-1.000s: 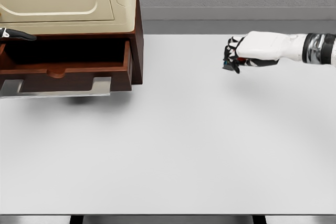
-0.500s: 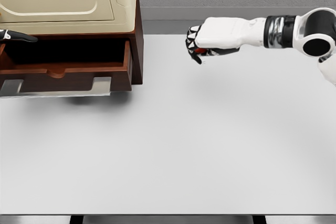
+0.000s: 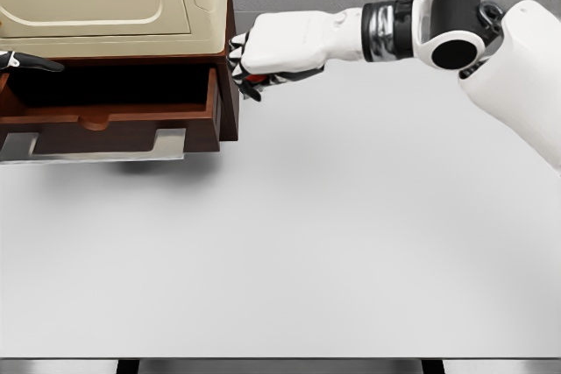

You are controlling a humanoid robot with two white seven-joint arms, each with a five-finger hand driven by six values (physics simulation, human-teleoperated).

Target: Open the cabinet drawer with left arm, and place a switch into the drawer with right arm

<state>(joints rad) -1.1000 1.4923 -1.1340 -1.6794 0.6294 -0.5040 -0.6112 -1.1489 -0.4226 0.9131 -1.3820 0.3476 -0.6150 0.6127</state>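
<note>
Red shows inside the curled right hand, which grips the small red switch against the brown wooden cabinet corner, with the open dark drawer lying just to its left and slightly lower.

1. A brown cabinet with a cream top stands at ten o'clock on the white table.
2. Its drawer is pulled open.
3. The right hand, fingers curled around a small red switch, hovers beside the cabinet's right edge.
4. A dark fingertip of the left hand shows at nine o'clock.
</note>
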